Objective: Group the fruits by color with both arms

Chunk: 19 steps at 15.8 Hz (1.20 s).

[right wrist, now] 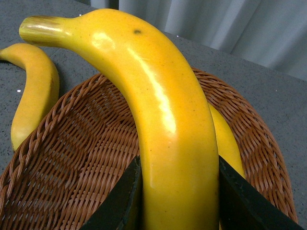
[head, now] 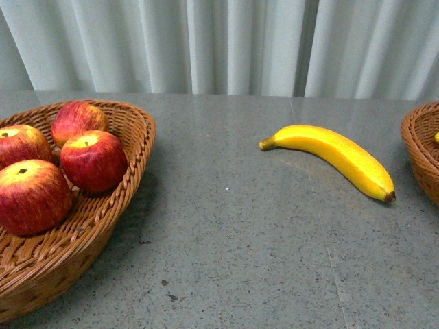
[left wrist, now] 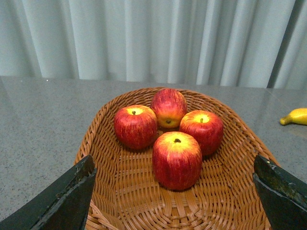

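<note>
Grey speckled table (head: pixel 240 233), pale curtain (head: pixel 240 41), banana (right wrist: pixel 163 120)

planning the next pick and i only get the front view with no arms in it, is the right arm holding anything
observer: Yes, the right fingers are shut on a banana, held at the right basket.
operator: ok and the left arm, is it free
observer: The left fingers are open with nothing between them, at the near end of the apple basket.
</note>
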{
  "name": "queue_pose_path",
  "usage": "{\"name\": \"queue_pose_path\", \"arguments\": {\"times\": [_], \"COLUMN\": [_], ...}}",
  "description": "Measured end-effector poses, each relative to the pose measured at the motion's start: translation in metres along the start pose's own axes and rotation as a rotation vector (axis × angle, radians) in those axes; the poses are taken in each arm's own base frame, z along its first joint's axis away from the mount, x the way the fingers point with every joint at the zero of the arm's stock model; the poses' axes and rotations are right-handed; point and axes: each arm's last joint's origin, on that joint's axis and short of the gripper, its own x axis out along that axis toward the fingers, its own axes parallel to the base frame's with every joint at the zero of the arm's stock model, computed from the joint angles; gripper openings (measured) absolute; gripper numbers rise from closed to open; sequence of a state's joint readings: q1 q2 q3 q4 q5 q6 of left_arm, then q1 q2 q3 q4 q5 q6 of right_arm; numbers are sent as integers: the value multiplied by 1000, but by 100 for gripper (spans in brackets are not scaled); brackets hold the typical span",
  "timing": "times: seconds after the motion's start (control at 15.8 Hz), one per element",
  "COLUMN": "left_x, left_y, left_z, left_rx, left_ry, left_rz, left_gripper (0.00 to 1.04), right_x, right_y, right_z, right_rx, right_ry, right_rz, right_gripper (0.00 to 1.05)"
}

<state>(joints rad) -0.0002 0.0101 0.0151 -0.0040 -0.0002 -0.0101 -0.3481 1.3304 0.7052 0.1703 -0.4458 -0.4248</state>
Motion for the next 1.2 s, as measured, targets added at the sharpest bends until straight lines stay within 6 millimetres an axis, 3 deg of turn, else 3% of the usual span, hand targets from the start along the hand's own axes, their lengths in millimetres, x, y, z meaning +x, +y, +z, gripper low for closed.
{"name": "queue_pose_path", "arguments": {"times": [0.44,0.82,1.07,1.2], "left_x": [0,0,0,0], "left_y": [0,0,0,0], "left_z": [0,0,0,0], "left_rx": [0,0,0,0], "left_ry": [0,0,0,0], "left_rz": [0,0,0,0], "left_gripper": [98,98,98,98], "right_x": [-1,-20,-67,-96], "right_y": [0,0,30,55], "right_z": [-2,20,62,67], "right_rx": [-6,29,92,123], "right_ry": [12,-72,-286,-358], "right_rz": [20,54,164,237], "right_gripper": [98,98,98,98]}}
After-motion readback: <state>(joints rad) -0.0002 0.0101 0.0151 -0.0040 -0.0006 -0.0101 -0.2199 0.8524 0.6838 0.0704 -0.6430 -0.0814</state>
